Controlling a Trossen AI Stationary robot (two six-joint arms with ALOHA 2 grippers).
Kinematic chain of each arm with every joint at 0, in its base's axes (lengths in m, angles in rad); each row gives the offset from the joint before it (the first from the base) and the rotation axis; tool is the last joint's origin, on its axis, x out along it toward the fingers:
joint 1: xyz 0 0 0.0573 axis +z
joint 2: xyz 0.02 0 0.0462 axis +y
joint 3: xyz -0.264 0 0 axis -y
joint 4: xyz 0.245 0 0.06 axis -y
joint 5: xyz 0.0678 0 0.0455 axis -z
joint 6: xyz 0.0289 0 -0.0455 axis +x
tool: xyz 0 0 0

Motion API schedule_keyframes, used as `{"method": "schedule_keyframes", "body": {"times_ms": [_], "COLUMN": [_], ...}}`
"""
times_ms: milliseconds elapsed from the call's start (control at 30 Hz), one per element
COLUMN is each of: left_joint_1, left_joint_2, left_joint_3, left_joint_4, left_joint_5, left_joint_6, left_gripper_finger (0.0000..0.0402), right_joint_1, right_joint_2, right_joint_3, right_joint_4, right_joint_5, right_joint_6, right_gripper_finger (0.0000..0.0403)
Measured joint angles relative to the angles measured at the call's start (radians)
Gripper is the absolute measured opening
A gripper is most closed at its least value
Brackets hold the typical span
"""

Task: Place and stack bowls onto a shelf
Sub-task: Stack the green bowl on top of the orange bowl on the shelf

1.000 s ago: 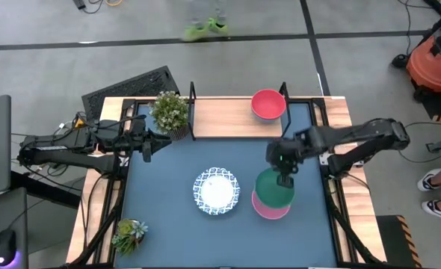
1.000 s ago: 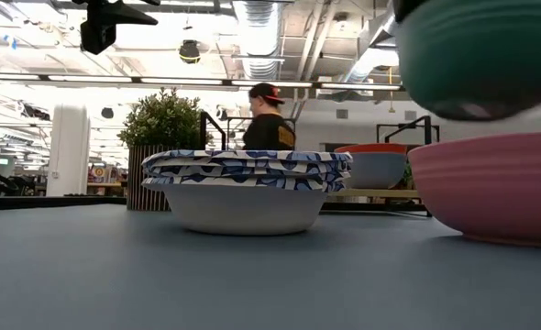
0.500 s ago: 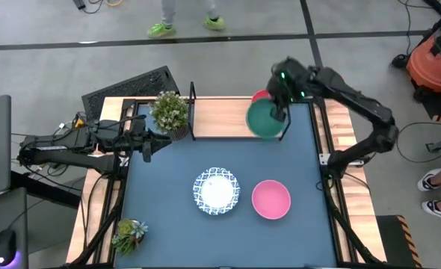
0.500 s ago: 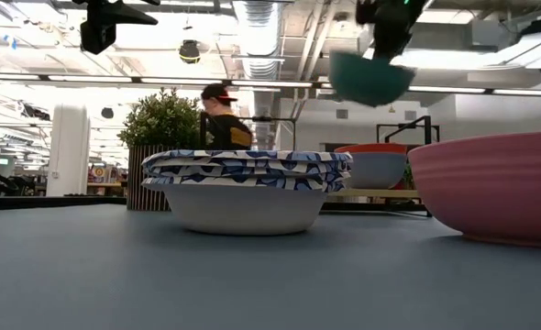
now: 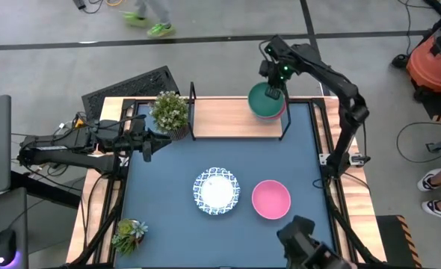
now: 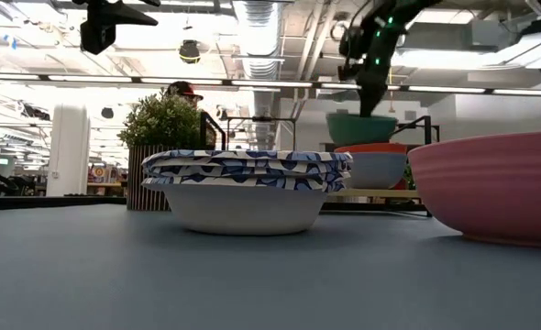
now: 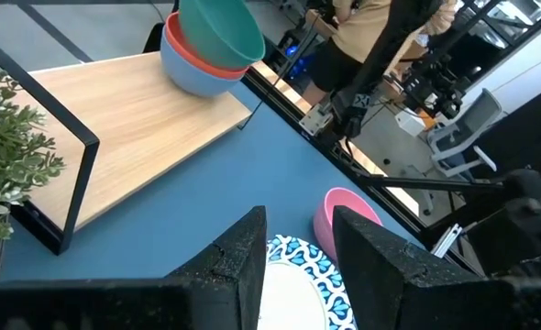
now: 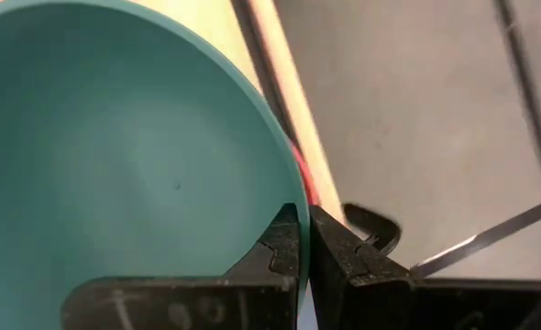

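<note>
While my right gripper [image 8: 303, 240] is clamped on the rim of the teal bowl [image 5: 264, 98], I see that bowl just over the red-rimmed bowl [image 6: 373, 164] on the shelf [image 5: 220, 117], at the shelf's right end. In the right wrist view the two fingers [image 8: 339, 247] pinch the teal wall between them, one inside the bowl and one outside. From table height the right arm comes down onto the bowl's rim from above, and the teal bowl is still high and off to one side over the bowl beneath it.

On the blue tabletop [image 5: 168, 224] I have the pink bowl [image 5: 270, 199] just right of the white bowls with blue patterned rims [image 5: 216, 190], which are nested one in the other; the two lots stand near each other but apart.

My left gripper [image 7: 295, 243] waits at the table's left edge, beside the potted plant [image 5: 169, 112] by the shelf's left post, with its fingers parted and nothing between them. A second small plant [image 5: 129, 234] sits at the near left corner. Beyond the table, a person [image 6: 181, 91] shows behind the plant.
</note>
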Motion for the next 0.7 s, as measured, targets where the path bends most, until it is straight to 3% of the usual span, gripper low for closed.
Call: {"method": "schedule_keyframes", "body": {"times_ms": [300,700], "left_joint_1": [0.000,0.000], "left_joint_2": [0.000,0.000], "left_joint_3": [0.000,0.000], "left_joint_4": [-0.026,-0.030], "left_joint_5": [-0.016,-0.033], "left_joint_6": [0.000,0.000], "left_gripper_finger": [0.0112,0.0112], "right_joint_1": [-0.079,-0.098], "right_joint_2": [0.047,0.054], "right_joint_3": [0.001,-0.028], "right_joint_4": [-0.015,-0.032], "right_joint_5": [-0.067,-0.069], "right_joint_6": [-0.036,-0.071], "right_gripper_finger": [0.0027,0.0043]}}
